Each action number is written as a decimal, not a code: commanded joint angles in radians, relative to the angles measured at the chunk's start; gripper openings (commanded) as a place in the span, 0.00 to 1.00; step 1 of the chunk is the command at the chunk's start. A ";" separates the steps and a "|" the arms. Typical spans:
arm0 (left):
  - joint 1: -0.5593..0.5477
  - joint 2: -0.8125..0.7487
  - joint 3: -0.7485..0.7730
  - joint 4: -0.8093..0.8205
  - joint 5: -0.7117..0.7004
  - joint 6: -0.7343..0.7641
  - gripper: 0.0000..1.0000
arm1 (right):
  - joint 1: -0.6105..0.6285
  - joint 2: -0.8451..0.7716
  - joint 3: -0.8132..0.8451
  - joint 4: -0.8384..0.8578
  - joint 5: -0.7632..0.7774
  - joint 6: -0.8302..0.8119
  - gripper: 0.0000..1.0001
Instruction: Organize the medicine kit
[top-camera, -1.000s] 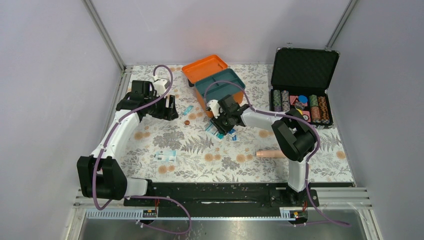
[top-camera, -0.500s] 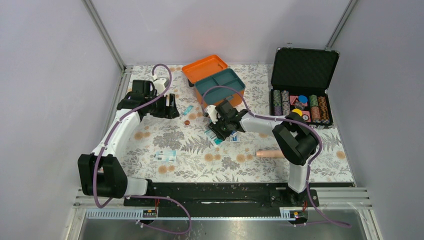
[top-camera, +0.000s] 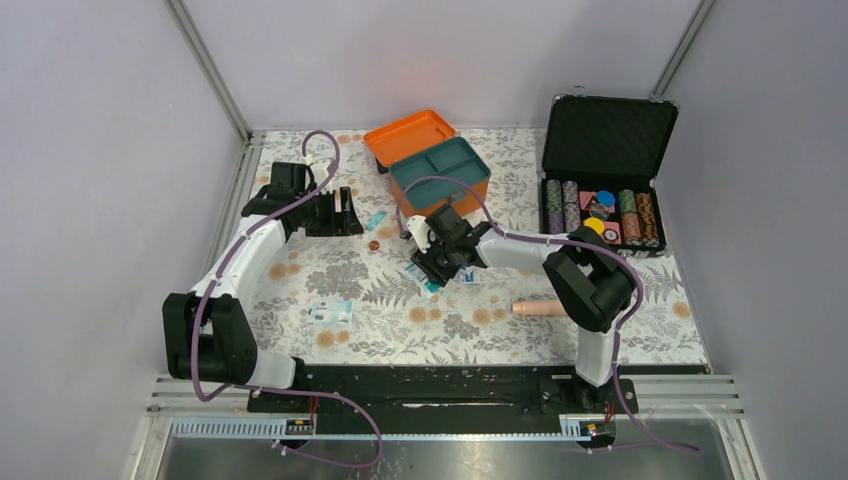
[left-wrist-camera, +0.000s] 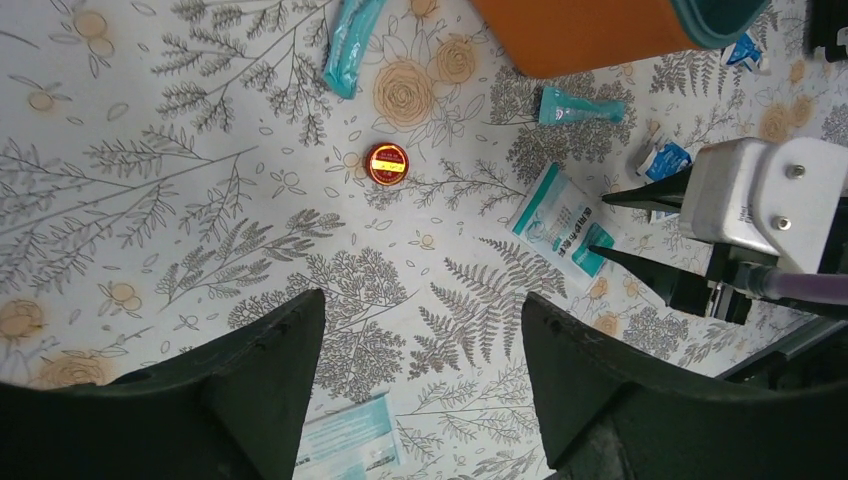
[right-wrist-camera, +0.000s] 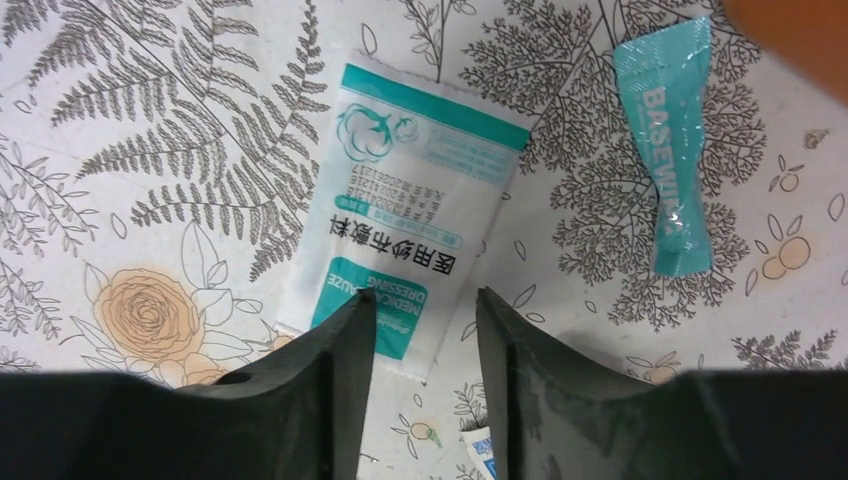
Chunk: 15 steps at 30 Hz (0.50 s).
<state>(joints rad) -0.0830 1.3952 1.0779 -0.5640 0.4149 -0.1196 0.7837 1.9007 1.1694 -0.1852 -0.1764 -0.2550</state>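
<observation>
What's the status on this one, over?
Left gripper open, empty. Right gripper open, over the dressing packet's corner. Orange box open, tray looks empty. Nothing in the way.

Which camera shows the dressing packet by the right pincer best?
Right wrist: the dressing packet lies flat, large, print readable, just ahead of the right pincer. Left wrist shows it small and off to one side; the top view shows only a teal sliver.
</observation>
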 joint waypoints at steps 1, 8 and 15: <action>0.003 0.012 -0.007 0.047 0.011 -0.049 0.72 | 0.005 -0.027 0.033 -0.112 -0.031 0.069 0.52; 0.001 0.028 -0.001 0.039 0.015 -0.043 0.72 | 0.014 -0.034 0.033 -0.119 -0.065 0.102 0.75; -0.011 0.057 0.022 0.028 0.016 -0.041 0.72 | 0.051 0.012 0.001 -0.106 -0.019 0.086 0.99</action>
<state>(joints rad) -0.0872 1.4338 1.0695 -0.5655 0.4149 -0.1555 0.8051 1.8935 1.1919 -0.2554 -0.2260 -0.1780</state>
